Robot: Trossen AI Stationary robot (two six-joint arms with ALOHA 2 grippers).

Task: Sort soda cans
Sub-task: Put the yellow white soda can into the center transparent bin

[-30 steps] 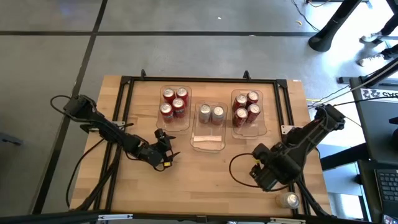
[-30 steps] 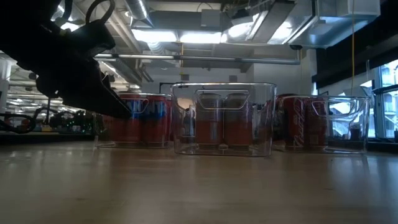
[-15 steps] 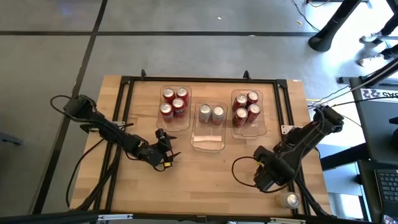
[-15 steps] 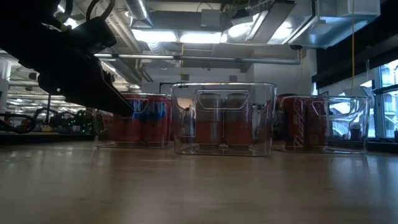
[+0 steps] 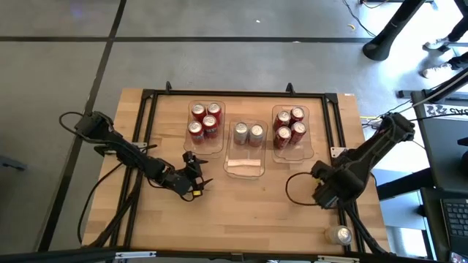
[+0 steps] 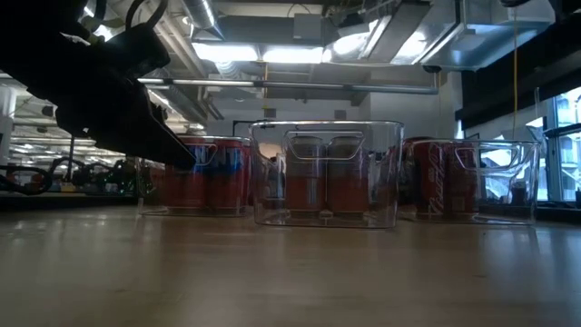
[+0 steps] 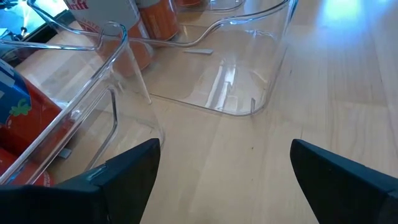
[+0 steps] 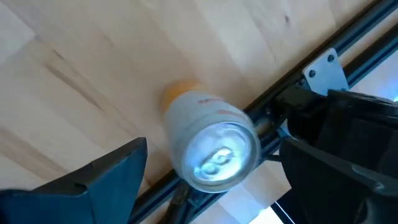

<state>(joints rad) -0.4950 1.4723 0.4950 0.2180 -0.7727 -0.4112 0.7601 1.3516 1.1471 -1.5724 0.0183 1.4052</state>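
One pale silver soda can stands upright on the wood by the table's near right corner, against the black frame rail; the right wrist view shows its silver top. My right gripper hovers open a little toward the far side of it, and its fingers touch nothing. Two pale cans stand in the far half of the middle clear bin. Red cans fill the left bin and the right bin. My left gripper waits open near the left bin's near end.
The three clear bins stand in a row at the table's far middle; the middle bin's near half holds nothing. A black frame rail runs along the table's right edge beside the lone can. Bare wood lies between the bins and the near edge.
My right gripper has swung toward the table's right edge and slightly toward the far edge, staying open. The lone can has kept its place.
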